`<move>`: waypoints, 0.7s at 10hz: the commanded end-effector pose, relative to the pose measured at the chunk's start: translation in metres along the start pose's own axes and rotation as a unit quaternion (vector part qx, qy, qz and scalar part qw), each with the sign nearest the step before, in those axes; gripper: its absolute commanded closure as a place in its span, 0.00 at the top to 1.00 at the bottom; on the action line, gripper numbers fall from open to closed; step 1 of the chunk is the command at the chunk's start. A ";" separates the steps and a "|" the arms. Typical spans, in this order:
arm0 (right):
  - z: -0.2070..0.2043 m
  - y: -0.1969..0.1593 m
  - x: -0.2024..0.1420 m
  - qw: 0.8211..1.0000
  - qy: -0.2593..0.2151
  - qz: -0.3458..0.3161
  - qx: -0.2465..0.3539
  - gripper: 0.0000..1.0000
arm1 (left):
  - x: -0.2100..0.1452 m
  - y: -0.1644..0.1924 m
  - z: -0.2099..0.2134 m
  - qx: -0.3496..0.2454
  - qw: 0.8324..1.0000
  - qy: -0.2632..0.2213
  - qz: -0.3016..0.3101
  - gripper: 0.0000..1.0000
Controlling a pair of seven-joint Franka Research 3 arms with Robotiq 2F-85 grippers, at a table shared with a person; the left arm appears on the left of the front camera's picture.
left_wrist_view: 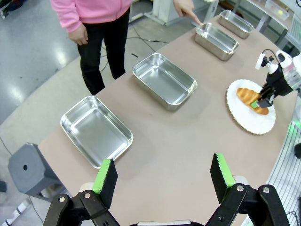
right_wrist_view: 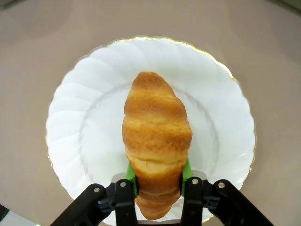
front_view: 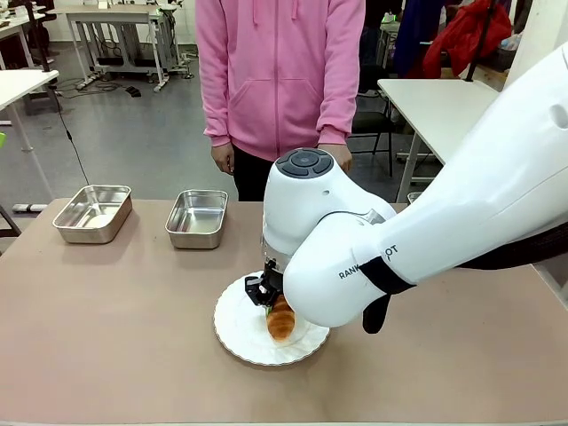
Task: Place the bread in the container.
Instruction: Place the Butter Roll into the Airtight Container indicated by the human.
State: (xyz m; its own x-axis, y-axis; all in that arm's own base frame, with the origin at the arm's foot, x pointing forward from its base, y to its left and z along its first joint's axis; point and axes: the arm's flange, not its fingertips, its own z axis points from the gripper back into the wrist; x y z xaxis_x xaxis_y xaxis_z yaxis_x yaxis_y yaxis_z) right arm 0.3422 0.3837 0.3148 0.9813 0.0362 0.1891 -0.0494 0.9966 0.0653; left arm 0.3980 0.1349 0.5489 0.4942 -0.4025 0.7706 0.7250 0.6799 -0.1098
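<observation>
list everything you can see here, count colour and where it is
croissant: one, golden brown, lying on the plate, pinched near one end by the right gripper
plate: one, white with a scalloped gilt rim, near the middle of the table on the robot's side
steel trays: four, silver, in a row along the far edge of the table; the person's finger points at the third one in the left wrist view
table: one, light brown
grey stool: one, on the floor beside the table's end
person's hand: pointing, pink sleeve
right gripper: black, green pads, shut on the croissant
left gripper: black, green pads, open above the table
</observation>
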 end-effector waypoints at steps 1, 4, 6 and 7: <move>0.031 -0.002 0.022 0.999 -0.047 0.002 -0.008 0.41 | 0.000 -0.001 0.001 0.000 1.000 -0.001 -0.002 1.00; 0.083 -0.012 0.069 0.998 -0.063 0.006 -0.017 0.41 | 0.000 -0.001 0.001 0.000 1.000 -0.001 -0.002 1.00; 0.097 -0.028 0.108 0.997 -0.067 -0.001 -0.035 0.41 | 0.000 -0.001 0.001 0.000 1.000 -0.001 -0.002 1.00; 0.099 -0.040 0.131 0.997 -0.063 0.004 -0.036 0.41 | 0.000 -0.001 0.001 0.000 1.000 -0.001 -0.002 1.00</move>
State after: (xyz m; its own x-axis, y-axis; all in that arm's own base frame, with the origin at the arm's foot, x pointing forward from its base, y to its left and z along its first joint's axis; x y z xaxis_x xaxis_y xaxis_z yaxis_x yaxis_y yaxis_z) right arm 0.4335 0.3404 0.4343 0.9494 0.0154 0.3137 -0.0245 0.9994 0.0250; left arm 0.3980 0.1349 0.5489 0.4942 -0.4025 0.7706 0.7250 0.6800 -0.1098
